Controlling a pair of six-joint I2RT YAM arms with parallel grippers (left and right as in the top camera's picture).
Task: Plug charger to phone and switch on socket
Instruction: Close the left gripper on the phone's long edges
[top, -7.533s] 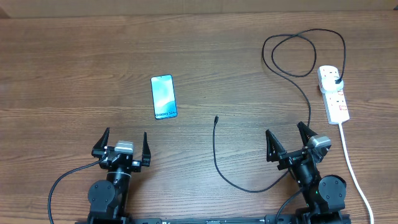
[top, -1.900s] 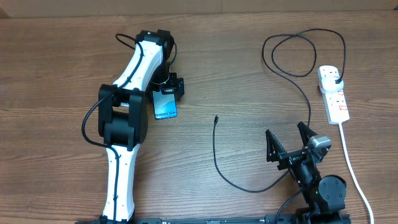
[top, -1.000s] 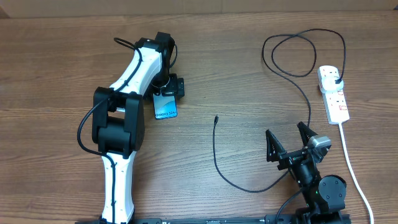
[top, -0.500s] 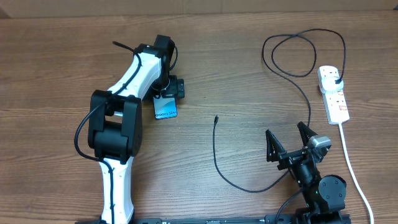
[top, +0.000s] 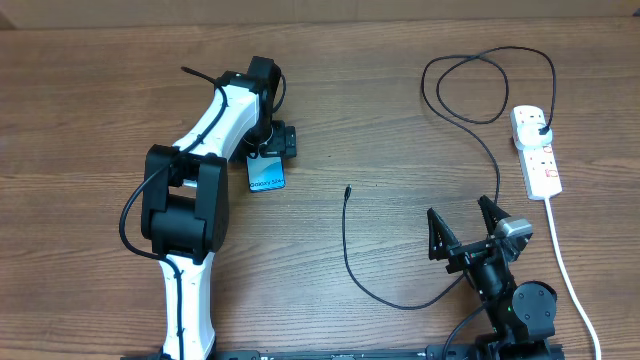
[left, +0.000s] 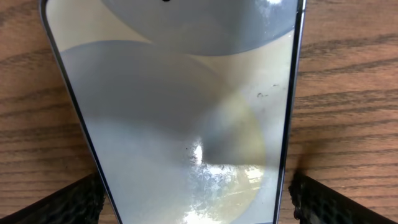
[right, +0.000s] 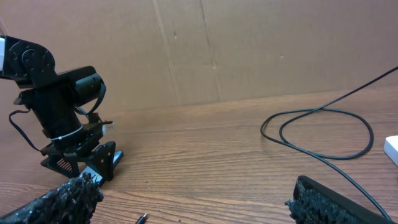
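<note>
Left gripper (top: 271, 140) fingers (left: 68, 200) are straddling the slim light-blue-screen smartphone (top: 266, 176) left of centre, spread, not squeezing yet. The arm's been dropping and is settling now, so grabbing looks next. Right gripper (top: 459, 226) is idling wide open, lower right.

Overhead top-down, left wrist tight on phone (left: 180, 112) — right wrist low

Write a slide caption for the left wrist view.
Left jaws flank the phone lying flat on the wooden table.

Phone (top: 266, 178) left on table (top: 400, 100), L claw (top: 270, 143) over it; socket (top: 537, 150) far right; charger (top: 344, 230) tip between.
</note>
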